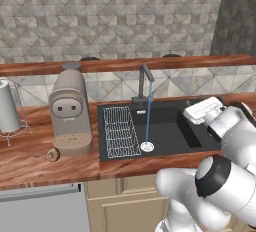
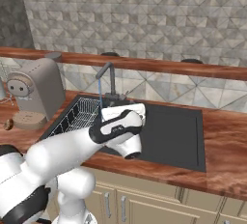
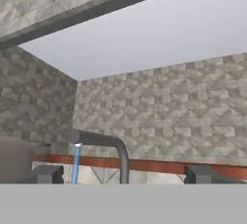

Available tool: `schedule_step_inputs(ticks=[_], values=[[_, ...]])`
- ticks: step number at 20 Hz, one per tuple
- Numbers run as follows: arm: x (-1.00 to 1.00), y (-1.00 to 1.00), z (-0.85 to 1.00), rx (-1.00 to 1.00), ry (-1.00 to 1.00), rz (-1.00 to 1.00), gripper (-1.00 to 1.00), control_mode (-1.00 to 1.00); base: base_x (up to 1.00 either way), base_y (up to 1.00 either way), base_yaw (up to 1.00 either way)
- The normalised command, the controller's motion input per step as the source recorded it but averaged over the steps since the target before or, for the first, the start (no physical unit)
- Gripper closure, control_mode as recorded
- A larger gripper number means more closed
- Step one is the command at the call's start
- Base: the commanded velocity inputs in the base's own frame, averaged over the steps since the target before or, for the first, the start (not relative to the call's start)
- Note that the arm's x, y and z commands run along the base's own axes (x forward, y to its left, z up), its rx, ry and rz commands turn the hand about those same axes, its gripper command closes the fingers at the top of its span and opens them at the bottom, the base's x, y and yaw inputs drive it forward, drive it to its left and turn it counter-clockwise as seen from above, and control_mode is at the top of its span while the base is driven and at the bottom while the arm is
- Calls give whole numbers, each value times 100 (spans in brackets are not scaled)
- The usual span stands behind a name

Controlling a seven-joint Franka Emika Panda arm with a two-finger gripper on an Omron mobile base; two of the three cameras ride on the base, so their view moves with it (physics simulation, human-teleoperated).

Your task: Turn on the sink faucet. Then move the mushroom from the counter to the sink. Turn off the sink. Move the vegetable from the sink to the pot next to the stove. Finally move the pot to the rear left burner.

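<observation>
Water runs in a thin blue stream from the faucet down to the drain of the dark sink, so the first step looks done; the mushroom sits on the wooden counter at about 8 o'clock from the drain, just at the front foot of the coffee machine. The gripper hangs over the right half of the sink with its jaws spread wide and nothing between them; the hand view shows the two dark fingertips far apart, with the faucet spout rising between them against the tiled wall.

The hand sits well apart from the mushroom, at roughly 3 o'clock from it, with the faucet, the wire rack and the coffee machine on the way; a low sweep across could clip the spout or nudge its handle and shut the water off too soon. The mushroom is small and round and lies nearly against the machine's base; a finger coming down on the machine side may strike the base or push the mushroom so it rolls toward the counter's front edge. The paper towel holder at 10 o'clock from the mushroom stands clear of that path. Dropped from too high, the mushroom could bounce off the rack.
</observation>
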Motion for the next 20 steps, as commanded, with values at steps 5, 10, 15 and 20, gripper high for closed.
schedule_step_inputs(ticks=[5, 10, 15, 20], values=[[-85, 3, 79, -29, -23, 7, -100, -100, 0, 0, 0], [-77, 23, 54, -39, -23, 7, -100, -100, 0, 0, 0], [-50, 58, 28, -55, -19, 14, -100, -100, 0, 0, 0], [-22, 79, 10, -53, -13, 21, -100, -100, 0, 0, 0]])
